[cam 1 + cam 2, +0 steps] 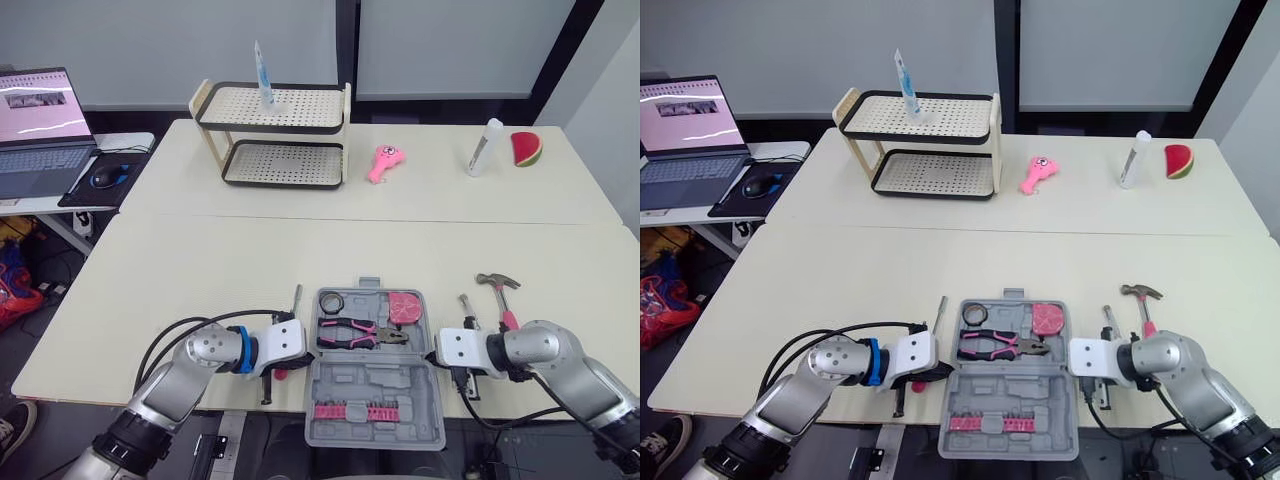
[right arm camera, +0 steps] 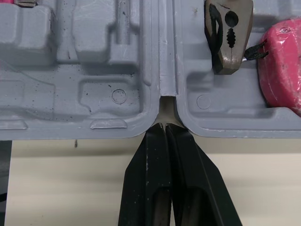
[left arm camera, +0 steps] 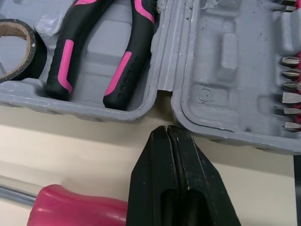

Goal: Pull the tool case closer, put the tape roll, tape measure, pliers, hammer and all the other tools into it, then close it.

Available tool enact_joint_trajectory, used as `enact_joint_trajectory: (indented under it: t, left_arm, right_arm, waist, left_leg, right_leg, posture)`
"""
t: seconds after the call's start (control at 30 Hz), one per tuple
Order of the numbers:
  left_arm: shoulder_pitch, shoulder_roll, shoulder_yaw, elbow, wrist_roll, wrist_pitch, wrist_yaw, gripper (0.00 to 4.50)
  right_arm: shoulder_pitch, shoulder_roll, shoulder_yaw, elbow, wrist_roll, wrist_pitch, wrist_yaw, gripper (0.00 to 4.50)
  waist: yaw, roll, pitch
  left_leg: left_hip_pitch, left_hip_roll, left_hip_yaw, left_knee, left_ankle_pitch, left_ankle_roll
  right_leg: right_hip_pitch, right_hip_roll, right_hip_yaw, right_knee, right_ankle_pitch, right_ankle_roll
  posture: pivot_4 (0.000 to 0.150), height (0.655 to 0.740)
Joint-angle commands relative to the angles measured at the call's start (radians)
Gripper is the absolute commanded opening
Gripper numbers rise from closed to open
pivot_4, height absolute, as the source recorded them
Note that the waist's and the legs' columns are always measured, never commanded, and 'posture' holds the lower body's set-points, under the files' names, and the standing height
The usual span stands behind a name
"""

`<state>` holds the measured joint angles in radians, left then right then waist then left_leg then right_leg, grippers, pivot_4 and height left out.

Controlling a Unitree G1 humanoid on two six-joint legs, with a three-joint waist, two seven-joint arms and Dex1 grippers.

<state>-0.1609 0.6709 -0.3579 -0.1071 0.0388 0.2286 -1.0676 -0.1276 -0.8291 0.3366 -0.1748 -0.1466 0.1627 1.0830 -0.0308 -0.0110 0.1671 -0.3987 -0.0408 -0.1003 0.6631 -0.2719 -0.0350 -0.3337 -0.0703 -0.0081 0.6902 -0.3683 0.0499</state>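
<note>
Judging the tool case (image 1: 375,385) first: it looks like rigid moulded plastic, light on its own but weightier with the pliers (image 1: 355,333), tape roll (image 1: 332,301) and tape measure (image 1: 404,306) seated in its far half. I expect it to slide over the table as one stiff piece rather than flex. It lies open at the near edge of the table, about midway along, and its near half, which carries a row of bits, reaches that edge. The hinge line looks like the weak spot. I would push on the side walls to shift it, and lift the near half by its outer rim to close it. The smooth shell may slip under bare fingertips.

My left end effector (image 3: 168,129) is pressed together and empty. Its tip is just short of the hinge notch on the case's left side, and the forearm lies low along the near edge. A pink-handled screwdriver (image 3: 80,207) lies just beside it. My right end effector (image 2: 164,126) is likewise pressed together and empty. Its tip is at the matching notch on the right side, with the arm coming in level. The hammer (image 1: 500,290) and a smaller tool (image 1: 466,305) lie on the table to the right of the case.
</note>
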Motion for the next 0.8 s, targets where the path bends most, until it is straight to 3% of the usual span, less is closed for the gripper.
enact_joint_trajectory:
  t: [0.03,0.8]
  left_arm:
    - [-0.022,-0.030,-0.028,-0.001,0.004,-0.016,0.005,0.00]
    - [-0.245,-0.148,-0.018,0.285,0.062,-0.201,0.023,0.00]
  right_arm:
    - [-0.008,0.019,0.011,-0.004,-0.002,-0.023,-0.010,0.02]
    - [-0.174,0.078,-0.019,0.185,-0.013,-0.064,-0.042,0.02]
  waist:
    - [0.000,0.000,0.000]
    - [0.000,-0.001,-0.003]
  left_leg:
    - [0.000,0.000,0.000,0.000,0.000,0.000]
    - [0.000,-0.001,0.000,0.002,0.000,0.000]
  right_leg:
    - [0.000,0.000,0.000,0.000,0.000,0.000]
    - [0.001,0.000,0.000,0.001,0.000,0.000]
  posture:
    - [0.150,0.7400]
    - [0.150,0.7400]
